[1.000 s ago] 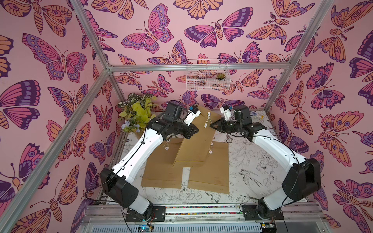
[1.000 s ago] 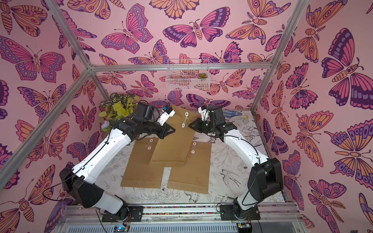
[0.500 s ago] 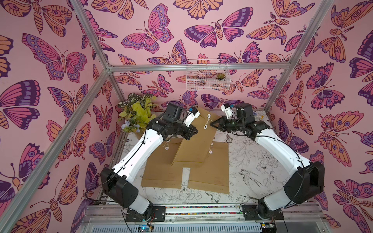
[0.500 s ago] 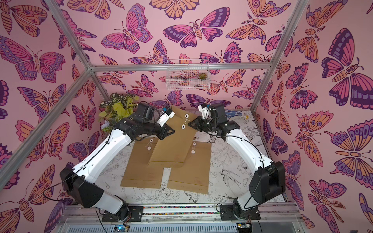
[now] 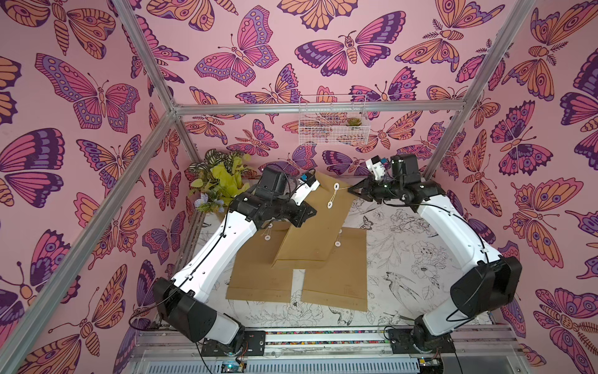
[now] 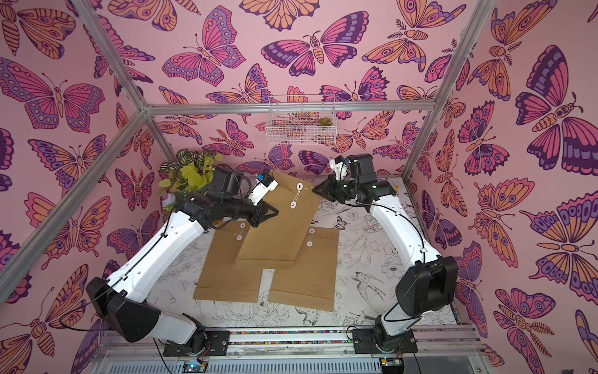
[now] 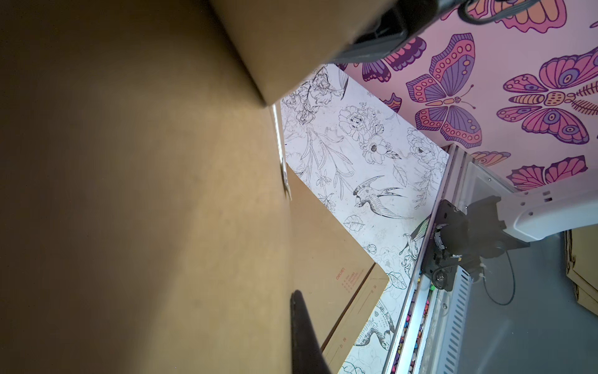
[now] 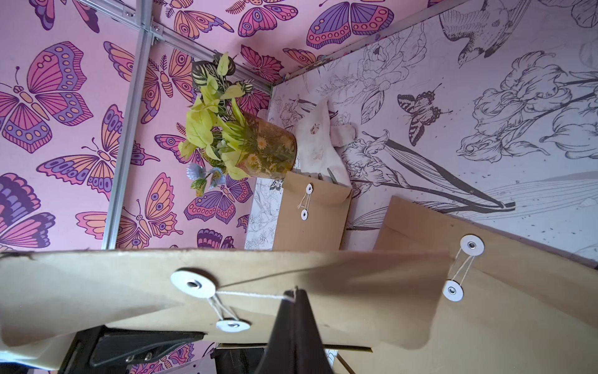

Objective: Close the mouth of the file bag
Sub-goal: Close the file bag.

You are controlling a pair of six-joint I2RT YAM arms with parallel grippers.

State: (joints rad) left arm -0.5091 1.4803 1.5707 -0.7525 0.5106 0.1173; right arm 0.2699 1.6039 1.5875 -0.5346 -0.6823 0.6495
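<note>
File bag (image 5: 310,233) brown, discs (image 5: 336,187) white; walls (image 5: 291,39) pink, purple-orange butterflies (image 5: 238,53); tabletop (image 5: 404,233) white, black line-drawn flowers and birds; flat bag (image 7: 326,233) bears red print (image 7: 340,274), seemingly lettering

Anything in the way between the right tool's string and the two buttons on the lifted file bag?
Nothing visible. The right tool pinches the string, which runs taut and clear to the upper button; the lower button lies exposed beside it. The left tool grips the file bag at its edge, covering neither.
</note>
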